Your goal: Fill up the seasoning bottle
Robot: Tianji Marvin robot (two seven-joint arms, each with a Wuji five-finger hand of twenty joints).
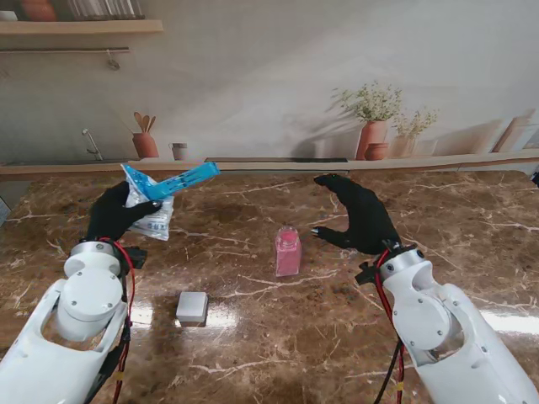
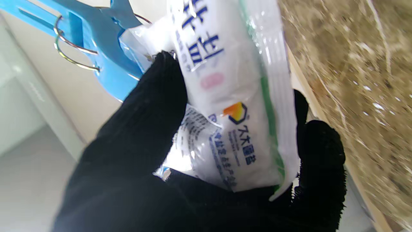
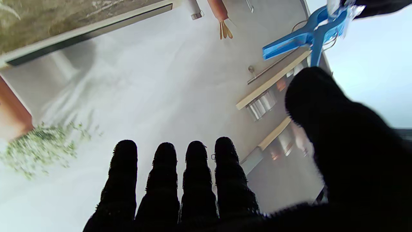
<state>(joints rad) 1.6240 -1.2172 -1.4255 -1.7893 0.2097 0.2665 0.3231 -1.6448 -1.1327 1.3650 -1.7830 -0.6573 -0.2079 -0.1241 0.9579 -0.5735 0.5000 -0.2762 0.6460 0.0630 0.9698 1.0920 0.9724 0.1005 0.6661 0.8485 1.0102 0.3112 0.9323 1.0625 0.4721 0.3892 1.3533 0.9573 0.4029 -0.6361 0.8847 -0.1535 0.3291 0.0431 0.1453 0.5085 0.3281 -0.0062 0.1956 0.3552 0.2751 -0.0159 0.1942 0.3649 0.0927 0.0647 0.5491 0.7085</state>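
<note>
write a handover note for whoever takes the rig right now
Left hand: shut on the salt bag, held up off the table at the far left; a blue clip still seals its top.
Right hand: open, holding nothing, raised to the right of the pink seasoning bottle.
The bottle stands upright mid-table; a small grey lid lies nearer to me, apart from it.
Done: bag picked up.
Left: remove the clip, pour salt into the bottle, cap it.

A small grey square block [image 1: 192, 307] lies flat on the brown marble-patterned table [image 1: 472, 227], nearer to me, while the backdrop behind shows terracotta pots with plants [image 1: 374, 135], a utensil jar [image 1: 145, 143] and a wall shelf [image 1: 80, 27].
</note>
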